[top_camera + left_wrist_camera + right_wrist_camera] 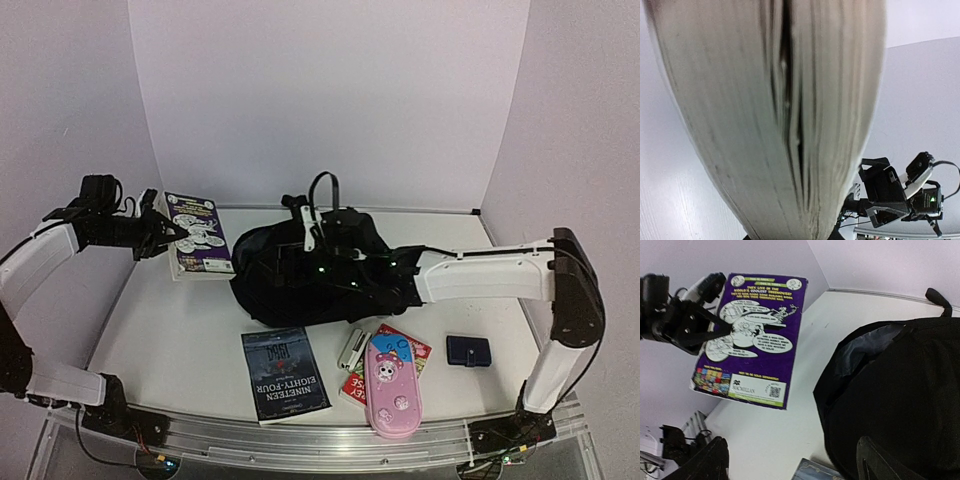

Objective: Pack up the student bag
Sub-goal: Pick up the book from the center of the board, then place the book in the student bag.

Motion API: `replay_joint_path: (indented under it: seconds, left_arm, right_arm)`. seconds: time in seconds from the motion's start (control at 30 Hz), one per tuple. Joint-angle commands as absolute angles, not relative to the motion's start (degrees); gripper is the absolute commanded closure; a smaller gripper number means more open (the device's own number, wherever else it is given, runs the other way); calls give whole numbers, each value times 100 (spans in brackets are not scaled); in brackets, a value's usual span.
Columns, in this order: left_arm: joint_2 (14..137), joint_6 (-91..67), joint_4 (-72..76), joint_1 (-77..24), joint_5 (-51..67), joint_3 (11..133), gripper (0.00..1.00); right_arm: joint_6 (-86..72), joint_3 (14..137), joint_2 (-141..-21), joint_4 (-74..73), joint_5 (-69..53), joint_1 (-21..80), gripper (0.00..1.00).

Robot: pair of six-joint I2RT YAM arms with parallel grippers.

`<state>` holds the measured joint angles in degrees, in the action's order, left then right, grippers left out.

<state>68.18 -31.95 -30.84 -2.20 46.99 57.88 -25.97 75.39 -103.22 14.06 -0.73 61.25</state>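
White tabletop (pixel 170 330): observe your left gripper (pixel 165 236) clamped on the purple paperback book (pixel 197 235); right gripper (pixel 792 440) jaws apart over the large black fabric backpack (pixel 270 282).

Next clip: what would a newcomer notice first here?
The left gripper holds a purple book raised at the far left of the table. The big black student bag fills the middle, the right arm reaching across it with the right gripper open. A pink pencil case stands out at the near edge.
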Motion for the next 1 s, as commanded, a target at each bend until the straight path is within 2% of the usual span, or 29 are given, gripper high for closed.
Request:
replay_joint_path:
  seconds: [0.0, 0.2, 0.4, 0.57, 0.67, 0.87, 0.97]
  left_arm:
    - [6899, -2041, -3896, 8, 4394, 6489, 100]
    - [6944, -1544, -4054, 221, 4310, 6609, 100]
    - [6678, -1514, -3328, 220, 4470, 6003, 100]
    - [6694, -1386, -3306, 220, 4344, 5904, 100]
    - [6715, -1319, -3289, 220, 4376, 5867, 100]
    - [6751, -1507, -3032, 209, 5170, 5719, 100]
    - [6820, -2024, -2869, 74, 5310, 5688, 100]
  right_arm:
    - [-1505, 8422, -11094, -33, 690, 6297, 18]
    - [-1309, 9148, -11881, -465, 913, 6299, 28]
    - [-1256, 9790, -12537, -798, 878, 6294, 44]
    - [-1288, 10129, -12877, -958, 1118, 6297, 48]
    - [-1407, 10305, -13002, -1038, 1547, 6297, 61]
    - [-1720, 10427, -12874, -1070, 2068, 6296, 98]
    - [-2027, 10329, -12498, -1072, 2418, 6299, 100]
